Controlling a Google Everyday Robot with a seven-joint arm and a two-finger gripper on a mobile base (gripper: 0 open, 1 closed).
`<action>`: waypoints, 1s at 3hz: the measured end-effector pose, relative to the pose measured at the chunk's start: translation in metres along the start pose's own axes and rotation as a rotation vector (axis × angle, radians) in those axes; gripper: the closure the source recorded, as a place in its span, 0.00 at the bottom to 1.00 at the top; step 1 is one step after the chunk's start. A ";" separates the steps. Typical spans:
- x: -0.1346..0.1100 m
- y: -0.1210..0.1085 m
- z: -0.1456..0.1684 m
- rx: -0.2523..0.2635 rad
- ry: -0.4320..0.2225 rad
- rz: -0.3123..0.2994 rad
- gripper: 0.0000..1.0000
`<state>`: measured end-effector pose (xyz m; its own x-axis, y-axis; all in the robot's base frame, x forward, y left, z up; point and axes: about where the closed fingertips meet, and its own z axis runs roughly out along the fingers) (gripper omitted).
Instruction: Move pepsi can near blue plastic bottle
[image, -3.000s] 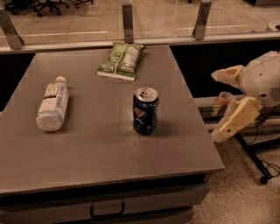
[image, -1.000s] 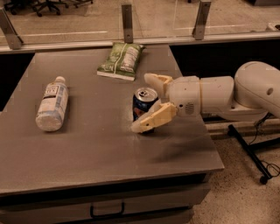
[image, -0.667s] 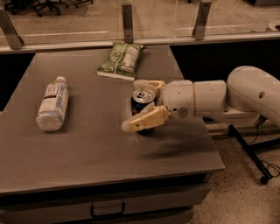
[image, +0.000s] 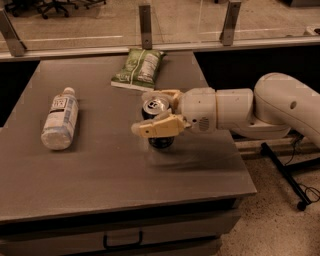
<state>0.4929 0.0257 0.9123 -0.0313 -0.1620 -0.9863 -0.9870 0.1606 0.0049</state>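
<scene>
Gripper at table centre, reaching in from the right on a level arm. Fingers closed on the can, one across the near side of the pepsi can, the other behind its rim. The can stands upright between them, held in a side grasp. The fingers grip it.

Blue plastic bottle lies on its side well to the left, cap pointing away, with bare surface between it and the can. Green snack bag lies flat at the far edge, off that path.

Judgement: can grasped, carry just beginning.
</scene>
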 end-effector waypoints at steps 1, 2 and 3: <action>-0.038 -0.011 -0.002 0.003 -0.026 0.001 0.87; -0.080 -0.020 0.010 -0.010 -0.036 0.002 1.00; -0.108 -0.022 0.036 -0.046 -0.053 0.002 1.00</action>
<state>0.5236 0.0746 1.0128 -0.0262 -0.1099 -0.9936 -0.9932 0.1156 0.0134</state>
